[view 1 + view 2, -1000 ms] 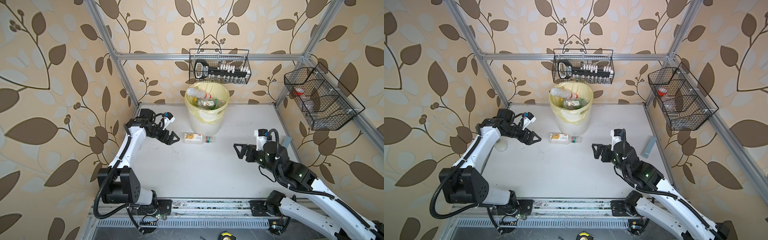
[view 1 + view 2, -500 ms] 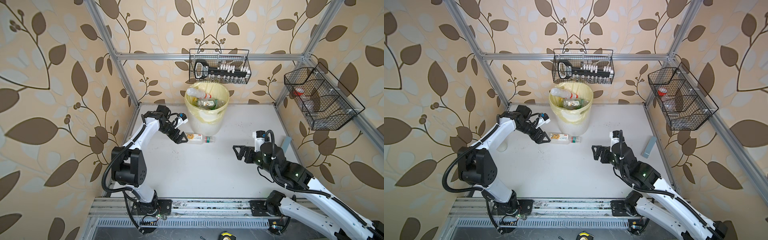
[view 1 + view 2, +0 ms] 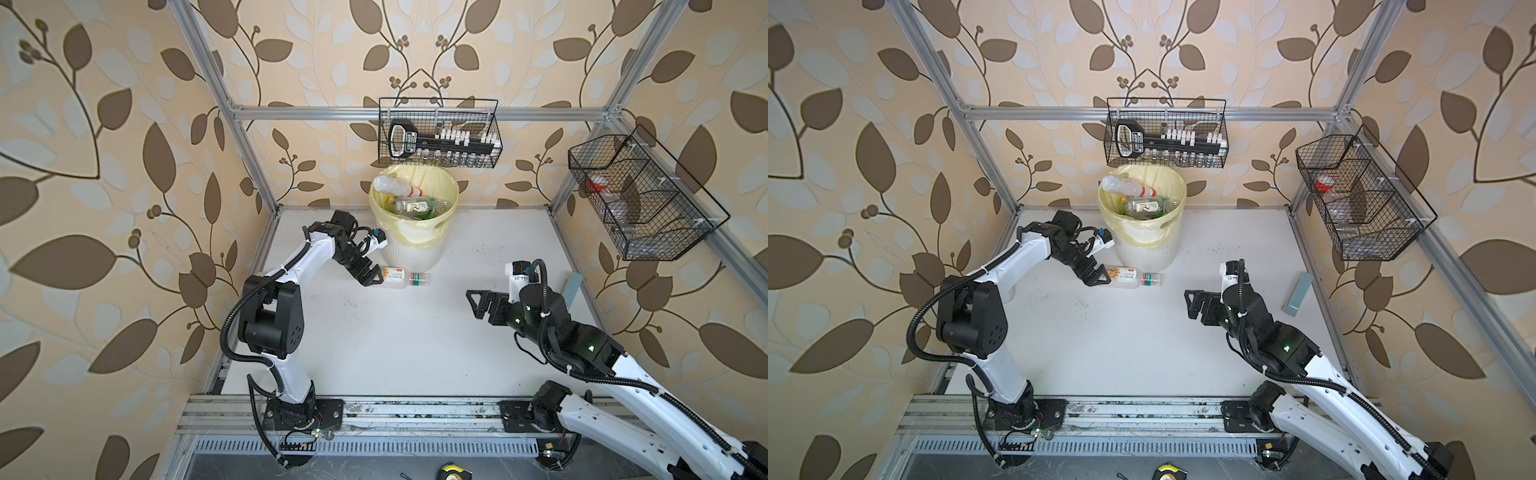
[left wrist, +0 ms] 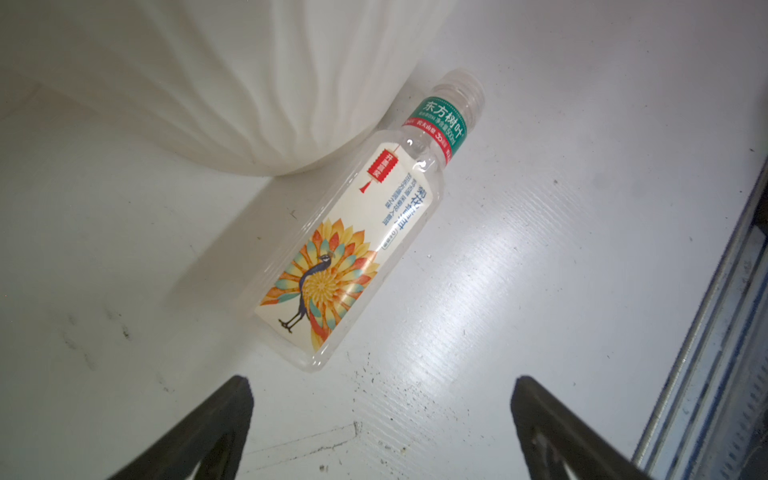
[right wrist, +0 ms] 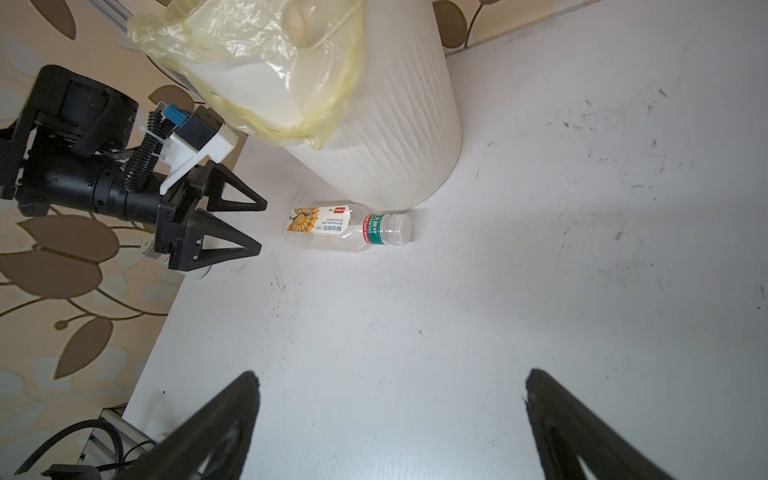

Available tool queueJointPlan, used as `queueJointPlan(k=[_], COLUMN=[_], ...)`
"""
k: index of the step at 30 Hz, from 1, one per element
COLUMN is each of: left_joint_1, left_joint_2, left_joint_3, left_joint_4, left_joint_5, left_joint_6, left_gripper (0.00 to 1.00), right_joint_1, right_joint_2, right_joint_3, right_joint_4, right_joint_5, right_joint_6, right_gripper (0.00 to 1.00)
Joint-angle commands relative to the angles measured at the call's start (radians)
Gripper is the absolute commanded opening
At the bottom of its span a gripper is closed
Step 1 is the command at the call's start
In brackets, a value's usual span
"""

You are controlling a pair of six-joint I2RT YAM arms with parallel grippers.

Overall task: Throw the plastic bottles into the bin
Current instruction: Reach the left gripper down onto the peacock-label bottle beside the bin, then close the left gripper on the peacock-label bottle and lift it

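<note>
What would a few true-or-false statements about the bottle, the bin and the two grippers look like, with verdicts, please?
1. The peacock-label bottle lies on its side on the table beside the bin. True.
2. The left gripper is shut on that bottle. False: it is open, just short of the bottle's base.
3. The right gripper is open and holds nothing. True.
4. The bin is empty. False: several bottles lie inside it.

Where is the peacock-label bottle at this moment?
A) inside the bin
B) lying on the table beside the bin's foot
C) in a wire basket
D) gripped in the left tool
B: the bottle lies on its side on the table beside the bin, the open left tool just short of it.
</note>
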Motion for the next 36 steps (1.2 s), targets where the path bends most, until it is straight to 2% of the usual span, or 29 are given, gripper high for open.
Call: queueJointPlan(k=[1, 9, 23, 36], left_joint_1=[-0.012, -0.035, -0.073, -0.075], left_joint_2=[-0.007, 0.022, 0.066, 0.083], left_joint_3=[-0.022, -0.034, -0.095, -0.106], left_joint_4=[0.055, 0.084, 0.201, 0.276], left_joint_5=[-0.023, -0.044, -0.102, -0.081], left_joint_6=[0.038, 0.064, 0.089, 0.078], left_gripper=[0.99, 0.99, 0.99, 0.99], right_joint_1=[-0.008, -0.025, -0.035, -0.050], right_joint_2=[-0.010, -0.037, 0.006, 0.055], right_joint_3=[-0.021, -0.041, -0.057, -0.059], right_joint_4=[0.010, 0.016, 0.061, 0.108], right_joint_5=[0.026, 0.035, 0.036, 0.034], right_joint_6=[-0.005, -0.002, -0.006, -0.013], right_gripper=[1.00, 1.00, 1.00, 1.00])
